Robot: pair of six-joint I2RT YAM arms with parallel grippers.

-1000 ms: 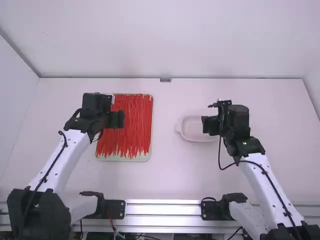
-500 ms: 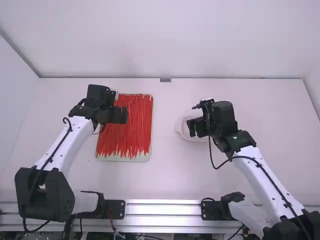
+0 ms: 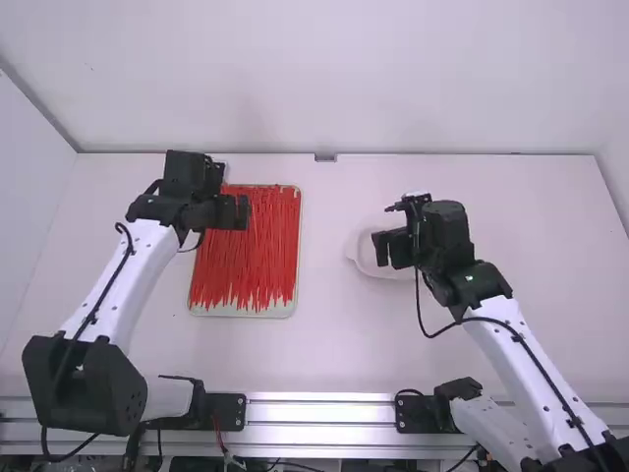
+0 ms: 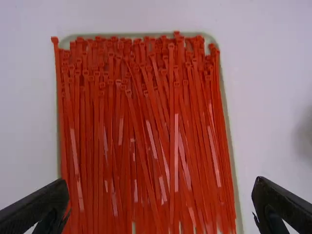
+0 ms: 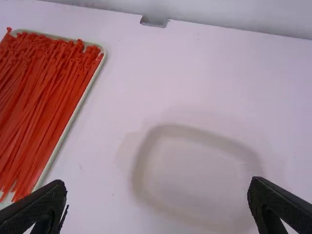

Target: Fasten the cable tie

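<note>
L gripper [image 4: 158, 214] spread, over red cable ties [image 4: 146, 136] — R gripper [image 5: 158, 209] spread, over white dish [image 5: 195, 175]

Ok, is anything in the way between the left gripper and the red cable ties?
Nothing visible. The left gripper hangs open directly over the cable ties, which lie uncovered in a loose pile on their tray.

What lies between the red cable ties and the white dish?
Nothing: the table is bare between cable ties and dish, as the high and right wrist views show.
</note>
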